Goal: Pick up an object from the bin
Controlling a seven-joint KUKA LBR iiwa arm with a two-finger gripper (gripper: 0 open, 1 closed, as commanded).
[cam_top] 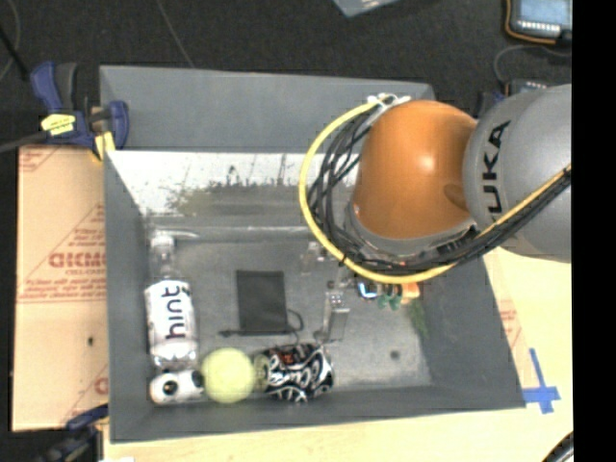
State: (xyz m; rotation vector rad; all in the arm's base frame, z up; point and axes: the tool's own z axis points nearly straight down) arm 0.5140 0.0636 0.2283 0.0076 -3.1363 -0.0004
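Hovering the gripper (pixel 332 318) just beside the black-and-white pouch (pixel 296 373), seemingly approaching; openness impossible telling; likely needing lowering, then closing.

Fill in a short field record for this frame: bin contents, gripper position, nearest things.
bin: grey metal bin
left side: clear bottle labelled hint, lying along the wall
front: small white thing with black spots, yellow-green ball, black-and-white patterned bundle, in a row
middle: flat dark square
arm: gripper under the orange cover, right of the flat dark square
nearest things: flat dark square, black-and-white patterned bundle
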